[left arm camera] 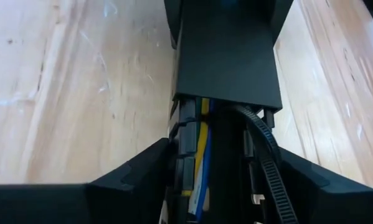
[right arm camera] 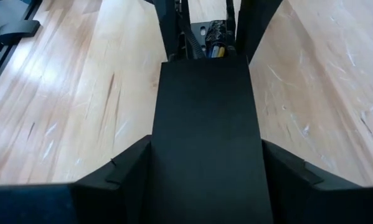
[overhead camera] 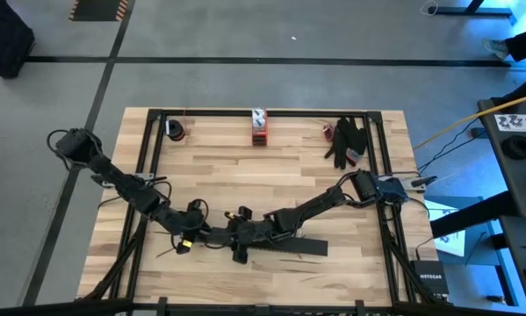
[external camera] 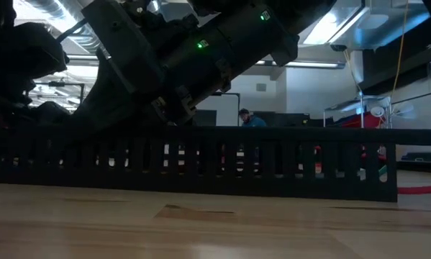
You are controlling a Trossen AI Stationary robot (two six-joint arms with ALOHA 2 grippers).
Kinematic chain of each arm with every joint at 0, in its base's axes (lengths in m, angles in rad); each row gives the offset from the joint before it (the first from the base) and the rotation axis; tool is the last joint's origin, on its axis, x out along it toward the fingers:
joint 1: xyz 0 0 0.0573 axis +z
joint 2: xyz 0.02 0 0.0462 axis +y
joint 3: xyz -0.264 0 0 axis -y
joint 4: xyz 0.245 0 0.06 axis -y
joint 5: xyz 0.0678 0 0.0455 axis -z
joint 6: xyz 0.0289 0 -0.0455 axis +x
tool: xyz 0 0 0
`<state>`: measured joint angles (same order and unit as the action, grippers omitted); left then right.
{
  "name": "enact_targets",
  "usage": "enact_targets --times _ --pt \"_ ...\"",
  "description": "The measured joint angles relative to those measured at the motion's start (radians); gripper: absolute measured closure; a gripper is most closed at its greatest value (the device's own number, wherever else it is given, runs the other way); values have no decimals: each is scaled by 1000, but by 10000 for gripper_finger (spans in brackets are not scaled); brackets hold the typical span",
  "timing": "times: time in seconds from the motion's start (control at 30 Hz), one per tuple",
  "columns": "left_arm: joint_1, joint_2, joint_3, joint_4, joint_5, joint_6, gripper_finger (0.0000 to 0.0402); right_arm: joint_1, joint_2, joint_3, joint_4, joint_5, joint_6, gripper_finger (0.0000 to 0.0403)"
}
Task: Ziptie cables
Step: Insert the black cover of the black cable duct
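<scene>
A long black slotted bar [overhead camera: 289, 246] lies along the table's near middle and stands across the low view [external camera: 201, 162]. The cables [left arm camera: 202, 155], of which yellow and blue strands show, run inside the bar's open channel; they also show in the right wrist view [right arm camera: 215, 50]. A ridged black zip tie [left arm camera: 268, 163] arches over the channel's side. My left gripper [overhead camera: 208, 232] is shut on the bar's left end. My right gripper [overhead camera: 245, 235] is shut on the bar just to the right of it, where a flat black cover [right arm camera: 205, 124] closes the channel. My left gripper pinches the slotted bar's two side walls [left arm camera: 181, 163] between its fingers at the open end where the cables lie. The fingers point along the bar, toward the table's right. The bar rests on the table. My right gripper pinches the bar's covered part by its two sides [right arm camera: 158, 168], one finger on each side. The fingers point along the bar, toward the table's left and the left gripper. The bar rests on the table.
A red and white object [overhead camera: 259, 127] stands at the far middle edge, dark items [overhead camera: 346, 142] at the far right and a small dark thing [overhead camera: 175, 130] at the far left. Black rails [overhead camera: 148, 158] frame the table. A person [external camera: 248, 119] is far off in the room.
</scene>
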<state>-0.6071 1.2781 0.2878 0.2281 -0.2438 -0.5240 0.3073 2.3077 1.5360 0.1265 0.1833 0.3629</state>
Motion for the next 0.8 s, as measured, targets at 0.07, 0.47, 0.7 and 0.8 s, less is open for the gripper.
enact_targets --times 0.07,0.47,0.7,0.8 --pt "-1 0 -1 -4 -2 4 191 -1 13 8 23 0 1 173" --pt "-4 51 -1 43 7 33 185 -26 86 151 -23 -18 -4 173" --pt "-2 54 2 46 5 42 176 -34 84 152 -63 -37 -5 173" --pt "7 55 4 38 19 40 157 -33 82 154 -80 -32 -4 173"
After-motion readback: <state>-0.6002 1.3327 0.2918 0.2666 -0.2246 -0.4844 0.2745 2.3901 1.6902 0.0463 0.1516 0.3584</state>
